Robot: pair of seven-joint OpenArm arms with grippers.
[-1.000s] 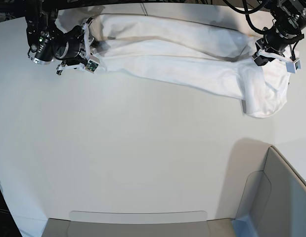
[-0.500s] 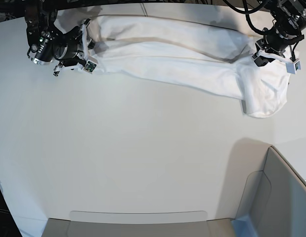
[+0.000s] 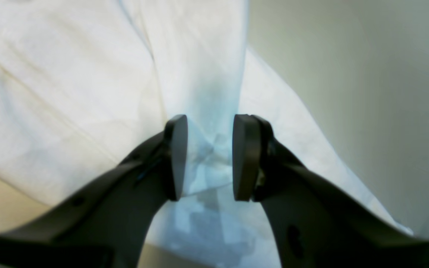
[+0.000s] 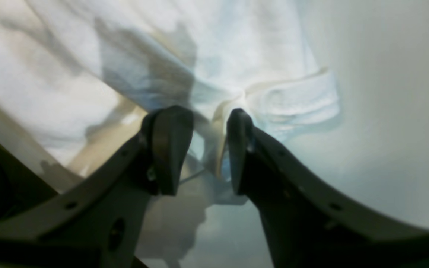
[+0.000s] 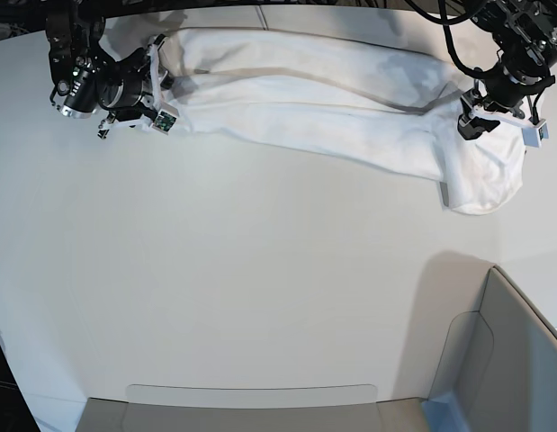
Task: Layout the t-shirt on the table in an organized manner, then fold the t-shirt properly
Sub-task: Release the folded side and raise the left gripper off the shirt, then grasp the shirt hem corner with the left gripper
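- Shirt: the t-shirt [image 5: 332, 108] lies stretched in a long, loosely bunched band along the far side of the table [image 5: 260, 288], from the left of the base view to the right, where it ends in a rounded lobe hanging lower than the rest.
- No print or lettering shows on the cloth; it looks plain white, with long soft creases along its length.
- The right gripper [image 4: 209, 149], at the left end of the band in the base view, has its jaws parted, and a thick hemmed fold of the t-shirt [image 4: 274, 96] sits between them. The cloth touches the inner side of at least one finger [image 4: 171, 145]; whether it is truly pinched I cannot tell.
- The left gripper [image 3: 209, 156], at the right end, also has its jaws apart. Thin cloth of the t-shirt [image 3: 69, 82] lies in the gap, not pressed by either finger [image 3: 242, 156].
- Black cables hang above the left gripper [image 5: 503, 112] at the top right of the base view.
- The table is smooth and white; most of it, nearer the camera, is bare.
- A grey bin-like panel [image 5: 503, 360] stands at the near right corner, and a lower grey panel [image 5: 251, 409] runs along the near edge. Their insides are not visible.
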